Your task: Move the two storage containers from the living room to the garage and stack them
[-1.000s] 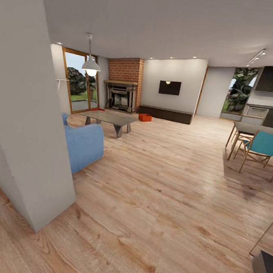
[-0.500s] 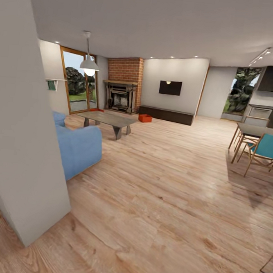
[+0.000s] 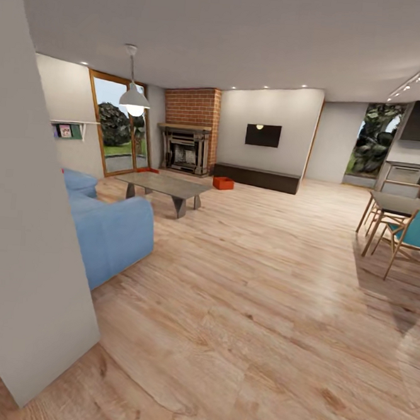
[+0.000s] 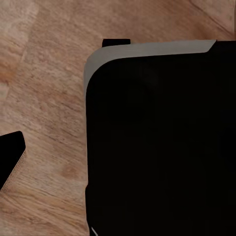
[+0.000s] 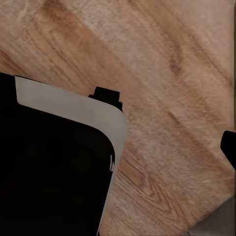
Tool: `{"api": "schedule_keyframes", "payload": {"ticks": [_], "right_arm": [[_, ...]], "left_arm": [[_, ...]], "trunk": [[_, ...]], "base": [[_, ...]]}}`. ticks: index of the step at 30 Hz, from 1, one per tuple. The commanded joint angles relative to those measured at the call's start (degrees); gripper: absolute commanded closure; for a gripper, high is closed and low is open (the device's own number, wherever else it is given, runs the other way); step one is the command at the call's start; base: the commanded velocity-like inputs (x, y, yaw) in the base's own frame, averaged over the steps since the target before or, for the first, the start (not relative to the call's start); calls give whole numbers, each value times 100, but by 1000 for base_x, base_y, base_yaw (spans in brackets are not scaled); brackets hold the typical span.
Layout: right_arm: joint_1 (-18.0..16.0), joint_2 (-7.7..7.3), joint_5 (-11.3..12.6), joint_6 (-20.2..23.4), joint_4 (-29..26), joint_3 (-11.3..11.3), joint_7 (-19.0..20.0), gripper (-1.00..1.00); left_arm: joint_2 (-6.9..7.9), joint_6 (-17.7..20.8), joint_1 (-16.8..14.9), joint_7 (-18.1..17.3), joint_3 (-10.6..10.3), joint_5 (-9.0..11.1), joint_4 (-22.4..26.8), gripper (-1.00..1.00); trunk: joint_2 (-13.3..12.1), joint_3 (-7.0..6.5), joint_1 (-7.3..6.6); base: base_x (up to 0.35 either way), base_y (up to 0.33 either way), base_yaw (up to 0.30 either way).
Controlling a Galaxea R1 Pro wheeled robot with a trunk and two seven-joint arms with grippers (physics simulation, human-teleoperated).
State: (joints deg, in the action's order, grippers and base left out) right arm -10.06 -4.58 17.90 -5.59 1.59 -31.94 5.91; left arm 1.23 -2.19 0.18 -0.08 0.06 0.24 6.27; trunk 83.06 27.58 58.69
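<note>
Red-orange against the light plank floor (image 3: 260,290), one storage container (image 3: 223,182) sits far ahead of both arms, just before the dark low cabinet (image 3: 257,177) and beside the brick fireplace (image 3: 188,146); a second red-orange shape (image 3: 148,169) lies by the glass door (image 3: 115,127), too small to name surely. Each wrist view shows only a dark fingertip at its edge, so I cannot tell whether either gripper is spread or closed. I judge the bin light, stiff and rather slick, best taken by its long rim walls.
</note>
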Motion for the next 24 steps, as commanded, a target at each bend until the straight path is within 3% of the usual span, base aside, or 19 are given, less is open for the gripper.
{"api": "schedule_keyframes", "payload": {"ticks": [1, 24], "right_arm": [[-6, 1, 61, -31, 17, -41, 33, -100], [-9, -4, 56, -38, 16, -41, 33, -100]], "left_arm": [[0, -10, 3, -1, -5, 2, 6, -100], [0, -10, 6, -1, -11, -3, -3, -100]], "trunk": [[2, 5, 3], [2, 5, 3]], "base": [[323, 0, 0], [323, 0, 0]]}}
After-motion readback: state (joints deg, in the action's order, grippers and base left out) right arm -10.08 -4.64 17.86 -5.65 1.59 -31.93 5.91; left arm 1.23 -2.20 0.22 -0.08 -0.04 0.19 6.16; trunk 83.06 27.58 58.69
